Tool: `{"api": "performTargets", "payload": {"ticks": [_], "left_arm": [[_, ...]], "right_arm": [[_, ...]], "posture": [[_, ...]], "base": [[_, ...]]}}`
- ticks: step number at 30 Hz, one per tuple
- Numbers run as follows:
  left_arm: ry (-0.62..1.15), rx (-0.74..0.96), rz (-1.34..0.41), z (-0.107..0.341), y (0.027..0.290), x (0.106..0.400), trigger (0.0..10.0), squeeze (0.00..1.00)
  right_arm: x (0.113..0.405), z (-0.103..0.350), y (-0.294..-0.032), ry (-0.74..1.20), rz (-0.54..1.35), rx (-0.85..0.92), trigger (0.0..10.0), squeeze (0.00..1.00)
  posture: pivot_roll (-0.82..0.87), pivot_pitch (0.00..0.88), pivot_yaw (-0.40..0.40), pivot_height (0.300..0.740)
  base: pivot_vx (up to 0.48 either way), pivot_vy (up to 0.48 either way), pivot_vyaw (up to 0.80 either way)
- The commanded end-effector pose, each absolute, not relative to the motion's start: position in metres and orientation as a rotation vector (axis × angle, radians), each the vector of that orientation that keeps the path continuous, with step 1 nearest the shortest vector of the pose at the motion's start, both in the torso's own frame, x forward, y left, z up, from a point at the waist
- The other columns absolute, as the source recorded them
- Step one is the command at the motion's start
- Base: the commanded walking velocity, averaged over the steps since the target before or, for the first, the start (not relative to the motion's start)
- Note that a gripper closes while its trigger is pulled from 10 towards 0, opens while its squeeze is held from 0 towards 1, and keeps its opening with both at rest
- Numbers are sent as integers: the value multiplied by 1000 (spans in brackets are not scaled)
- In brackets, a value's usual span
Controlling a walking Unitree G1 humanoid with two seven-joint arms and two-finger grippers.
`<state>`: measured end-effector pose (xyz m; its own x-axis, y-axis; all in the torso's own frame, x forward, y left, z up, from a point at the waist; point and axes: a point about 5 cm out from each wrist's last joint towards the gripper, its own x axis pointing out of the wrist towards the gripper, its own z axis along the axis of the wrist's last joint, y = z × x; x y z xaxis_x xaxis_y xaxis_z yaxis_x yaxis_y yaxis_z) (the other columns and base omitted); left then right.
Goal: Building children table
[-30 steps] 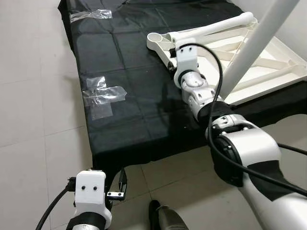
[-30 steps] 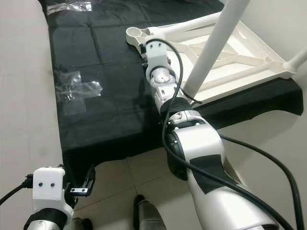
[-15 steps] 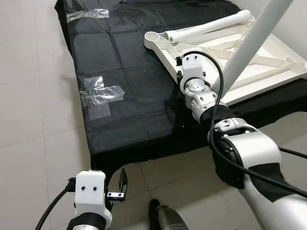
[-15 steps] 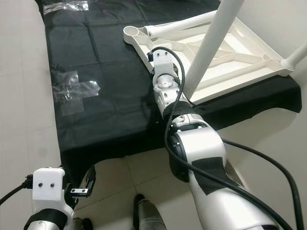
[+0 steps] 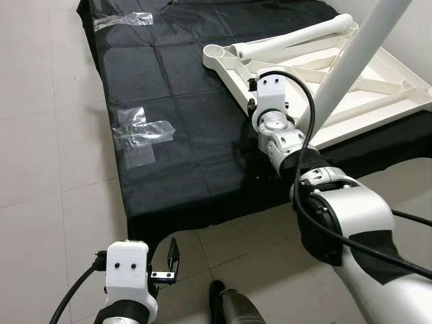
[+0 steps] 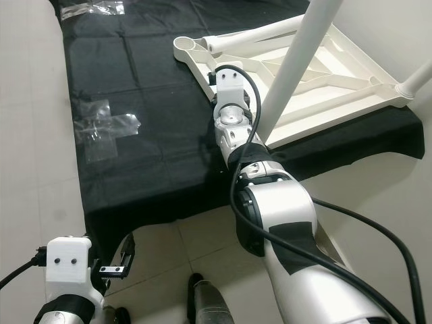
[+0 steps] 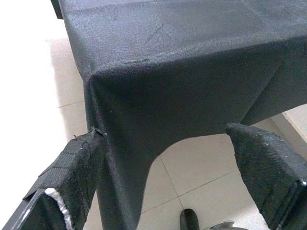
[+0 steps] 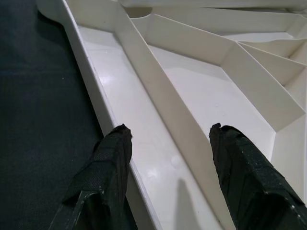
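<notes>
the white plastic tabletop [image 5: 378, 88] is lying upside down at the far right corner of the black cloth [image 5: 182, 135], ribs up, its right side overhanging the cloth's right edge. two legs are standing up out of it, and another leg [image 5: 297, 40] is lying along its far rim beside an empty corner socket [image 5: 217, 54]. it's looking like a light, stiff moulded shell, smooth and probably slippery on the flat panels, so the raised rim [image 8: 103, 115] or a rib [image 8: 168, 105] is the likely place to pinch rather than the open faces. the right gripper [image 8: 168, 148] is hovering spread wide over the tabletop's left rim, one finger [image 8: 108, 163] at the rim's edge, the other [image 8: 244, 167] above the panel, holding nothing. the left gripper [image 7: 168, 172] is hanging low by the cloth's near left corner, fingers apart and empty. clear tape [image 5: 142, 131] is stuck near the cloth's left edge. a dark shoe tip [image 5: 217, 291] is showing on the tiled floor [image 5: 40, 135].
</notes>
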<state>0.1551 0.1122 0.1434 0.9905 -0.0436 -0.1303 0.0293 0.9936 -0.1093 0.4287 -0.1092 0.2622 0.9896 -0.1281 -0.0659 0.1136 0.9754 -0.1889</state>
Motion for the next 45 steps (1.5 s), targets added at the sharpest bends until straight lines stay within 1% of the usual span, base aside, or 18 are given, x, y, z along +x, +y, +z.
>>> {"api": "performTargets", "payload": {"ticks": [1,6,8,9,10,11,16,17,18,27,32,33,45], "left_arm": [[165,-237,-169,148,74,144,10000,0],[165,-238,-168,148,73,144,10000,0],[166,-239,-169,148,73,144,10000,0],[166,-239,-169,148,73,144,10000,0],[166,-239,-169,148,73,144,10000,0],[167,-239,-169,148,73,144,10000,0],[167,-240,-170,148,73,144,10000,0],[169,-241,-169,148,73,144,10000,0],[169,-242,-170,148,73,144,10000,0],[172,-247,-169,147,73,143,10000,0],[173,-250,-166,147,73,143,10000,0],[173,-251,-165,147,73,143,10000,0],[175,-257,-164,146,73,142,10000,0]], "right_arm": [[427,249,-108,140,-107,-203,10000,0],[426,241,-104,187,-63,-170,10000,0],[426,238,-103,194,-32,-197,10000,0],[425,235,-104,203,-30,-204,10000,867],[425,235,-104,203,-30,-204,10000,867],[425,233,-104,210,-17,-220,10000,1000],[425,231,-104,221,-18,-214,10000,1000],[425,230,-105,229,-23,-220,10000,373],[424,229,-106,235,-22,-225,10000,0],[423,222,-108,290,2,-241,10000,0],[422,218,-107,338,83,-258,10000,0],[422,218,-107,344,102,-269,0,0],[422,225,-105,343,173,-336,0,0]], "posture": [[10,321,-129,740],[10,321,-129,740],[10,321,-129,740],[10,321,-129,740],[10,321,-129,740],[10,321,-129,740],[10,322,-131,740],[10,322,-131,740],[10,322,-130,740],[8,317,-132,740],[5,315,-133,740],[6,314,-138,740],[2,311,-141,740]], "base": [[0,0,0],[0,0,0],[0,0,0],[0,0,0],[0,0,0],[0,0,0],[0,0,0],[0,0,0],[0,0,0],[0,0,0],[0,0,0],[0,0,0],[0,0,0]]}}
